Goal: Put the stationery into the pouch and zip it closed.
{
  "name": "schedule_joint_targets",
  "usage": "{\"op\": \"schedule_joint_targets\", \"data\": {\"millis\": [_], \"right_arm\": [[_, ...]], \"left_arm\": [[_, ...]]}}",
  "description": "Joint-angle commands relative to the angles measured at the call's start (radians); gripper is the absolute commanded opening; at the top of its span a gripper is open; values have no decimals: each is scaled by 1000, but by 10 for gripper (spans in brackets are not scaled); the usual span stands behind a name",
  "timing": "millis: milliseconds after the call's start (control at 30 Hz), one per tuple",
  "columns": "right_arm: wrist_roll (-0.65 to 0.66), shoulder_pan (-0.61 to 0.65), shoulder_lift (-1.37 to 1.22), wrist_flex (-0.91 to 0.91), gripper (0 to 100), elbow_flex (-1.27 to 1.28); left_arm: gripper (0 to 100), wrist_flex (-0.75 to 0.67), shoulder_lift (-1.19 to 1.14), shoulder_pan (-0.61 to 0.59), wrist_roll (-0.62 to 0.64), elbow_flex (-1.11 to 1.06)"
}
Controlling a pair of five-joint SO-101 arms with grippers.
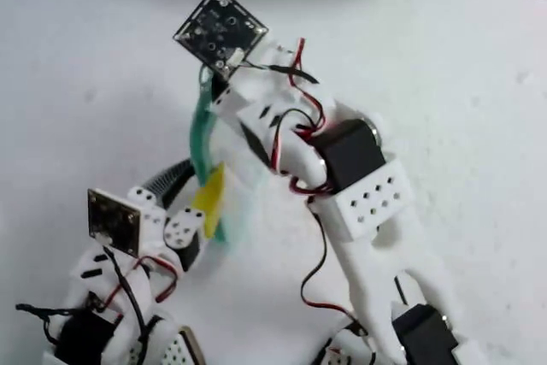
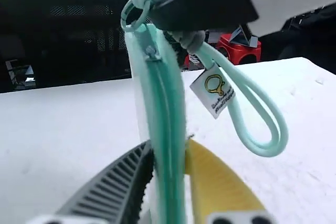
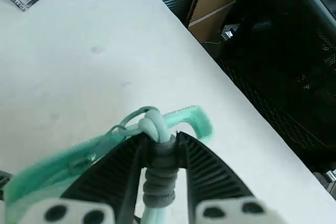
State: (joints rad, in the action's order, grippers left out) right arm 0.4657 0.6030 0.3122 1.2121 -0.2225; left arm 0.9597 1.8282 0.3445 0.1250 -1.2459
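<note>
1. The left gripper [image 2: 168,153], at the near left of the table [image 1: 444,66], has its grey and yellow fingers clamped on the near end of the pouch [image 2: 163,103]. If that pinch is shallow, a pull along the zip may drag the pouch out.
2. The pouch stands on edge between the two grippers, teal zip uppermost. The slider seems to sit at the far end, though I cannot tell if the stationery is inside. A slack pouch could buckle and jam the slider.
3. The right gripper [image 3: 159,139], farther off near the centre, has its black fingers shut on the knotted cord [image 2: 262,129] at the zip pull (not on the slider itself). The cord may slip or stretch, wasting the pull, and the tag [image 2: 212,90] could snag.
</note>
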Motion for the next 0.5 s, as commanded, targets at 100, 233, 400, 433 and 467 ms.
{"op": "schedule_joint_targets", "data": {"millis": [100,233,400,433,467], "right_arm": [[14,41,4,38,16,-41],[14,19,2,1,16,-46],[14,-73,-7,-81,16,-44],[14,-96,-7,-88,16,-44],[14,-117,-7,-93,16,-44]], "left_arm": [[22,-81,1,4,-20,-11],[22,-80,1,5,-21,-11],[21,-52,1,19,-83,-8],[21,-52,1,25,-84,-8],[21,-52,1,30,-84,-9]]}}
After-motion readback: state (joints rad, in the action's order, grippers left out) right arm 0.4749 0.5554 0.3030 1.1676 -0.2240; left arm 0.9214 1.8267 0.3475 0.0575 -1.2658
